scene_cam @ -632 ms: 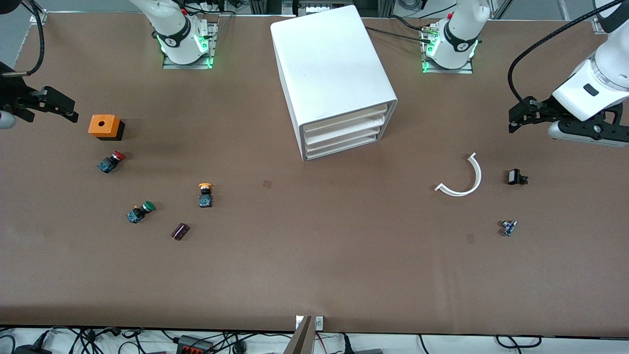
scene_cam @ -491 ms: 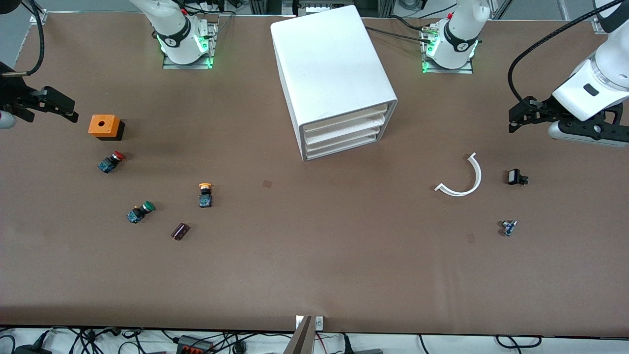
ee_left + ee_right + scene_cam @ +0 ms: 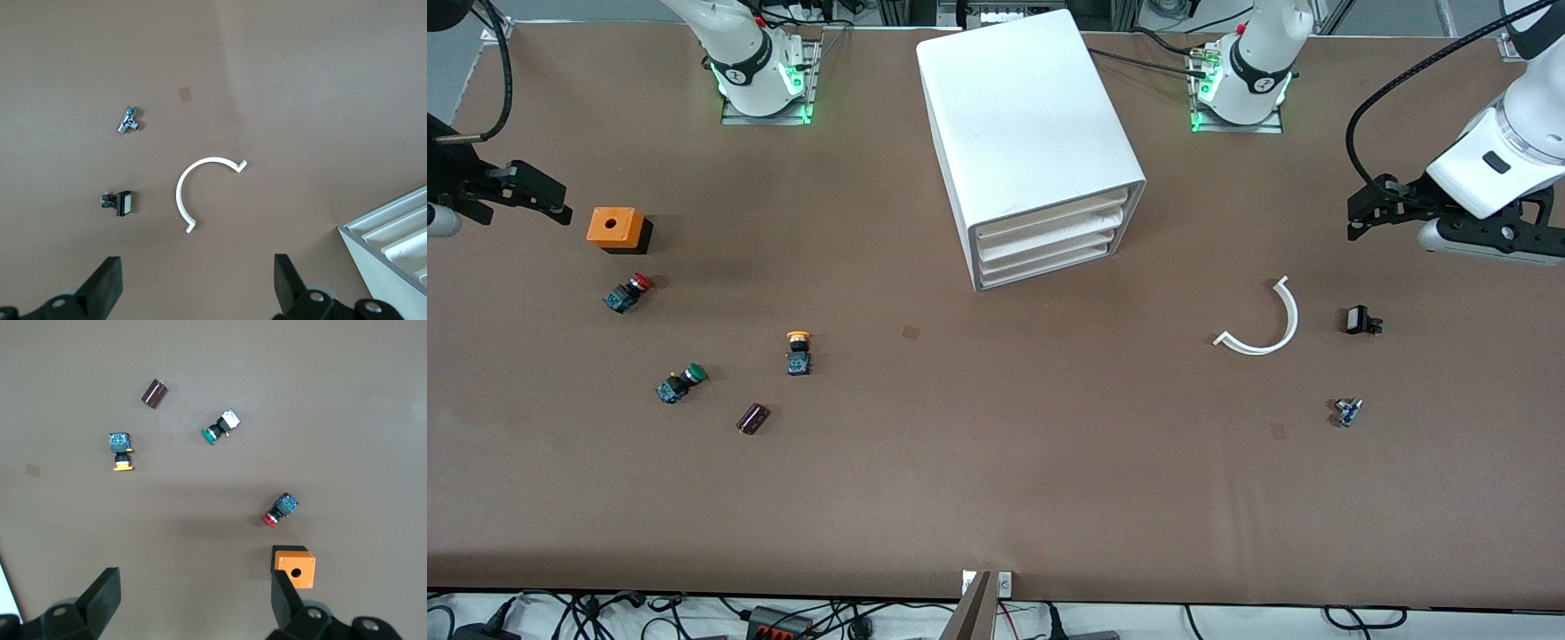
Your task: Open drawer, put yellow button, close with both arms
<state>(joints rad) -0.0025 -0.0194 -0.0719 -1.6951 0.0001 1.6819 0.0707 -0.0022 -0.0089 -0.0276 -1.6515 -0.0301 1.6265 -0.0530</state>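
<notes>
The white cabinet (image 3: 1032, 133) stands mid-table with its stacked drawers (image 3: 1049, 233) all shut; its corner shows in the left wrist view (image 3: 393, 233). The yellow button (image 3: 798, 352) lies on the table toward the right arm's end, nearer to the front camera than the cabinet, and shows in the right wrist view (image 3: 121, 451). My right gripper (image 3: 560, 204) is open and empty in the air beside an orange box, its fingers wide apart in its wrist view (image 3: 195, 603). My left gripper (image 3: 1354, 218) is open and empty over the left arm's end of the table (image 3: 198, 287).
An orange box (image 3: 615, 228), a red-capped button (image 3: 628, 292), a green-capped button (image 3: 680, 383) and a dark cylinder (image 3: 752, 418) lie near the yellow button. A white curved strip (image 3: 1267, 322), a black switch (image 3: 1360, 320) and a small metal part (image 3: 1347, 411) lie below the left gripper.
My right gripper has shifted very slightly. Nothing else has moved.
</notes>
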